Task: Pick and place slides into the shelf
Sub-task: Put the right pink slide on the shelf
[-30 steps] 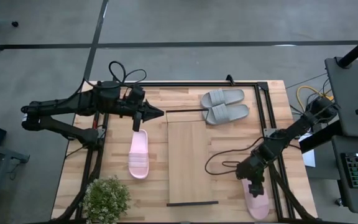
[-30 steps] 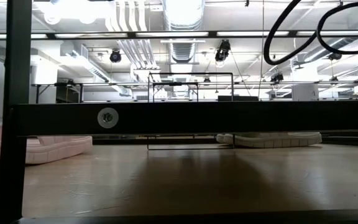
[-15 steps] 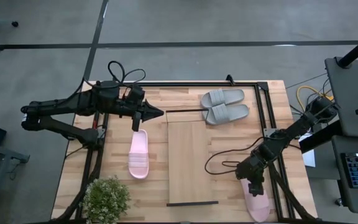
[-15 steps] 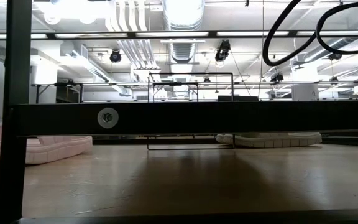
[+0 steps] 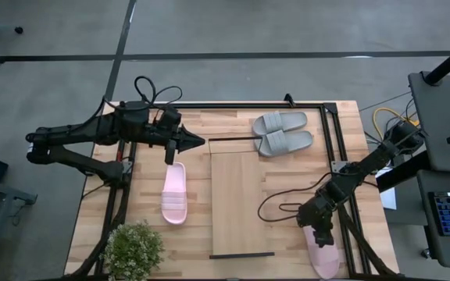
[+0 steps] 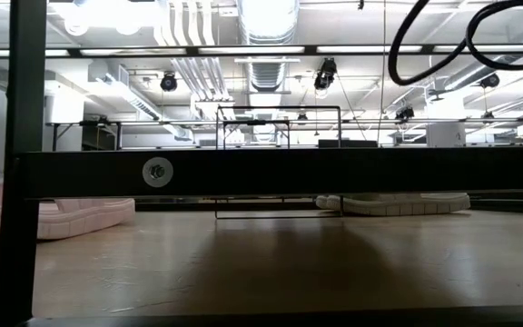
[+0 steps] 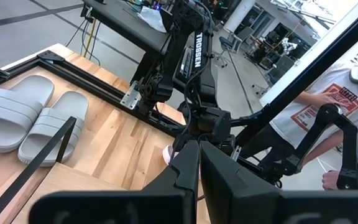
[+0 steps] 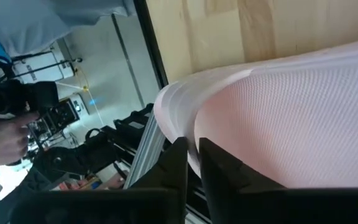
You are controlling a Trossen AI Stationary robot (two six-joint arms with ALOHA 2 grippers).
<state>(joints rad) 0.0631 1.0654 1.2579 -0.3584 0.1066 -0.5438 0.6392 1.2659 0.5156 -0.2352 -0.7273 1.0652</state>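
pale pink foam fills most of your right wrist view: the right gripper (image 5: 319, 232) is down on the pink slide (image 5: 323, 251) at the near right corner of the table (image 5: 342, 133), its two fingers (image 8: 174, 163) drawn nearly together with the edge of the sandal's strap pinched between them. from above you see only the lower half of that slide, the rest is under the arm.

the other pink slide (image 5: 174, 193) lies flat on the planks left of the shelf (image 5: 241, 201), apart from it, and nothing touches it. the grey pair (image 5: 283, 133) sits side by side at the far end of the table, just past the shelf's far right corner; your left wrist view shows them too, beside a black wire end of the shelf. the shelf board itself carries no sandal.

your left gripper (image 5: 199, 141) hangs above the table near the far left corner of the shelf, jaws fully closed on nothing, pointing toward the right arm.

a small potted plant (image 5: 133, 248) stands at the near left corner. beyond the table, in the left wrist view, a person in a white printed shirt (image 7: 321, 109) stands.
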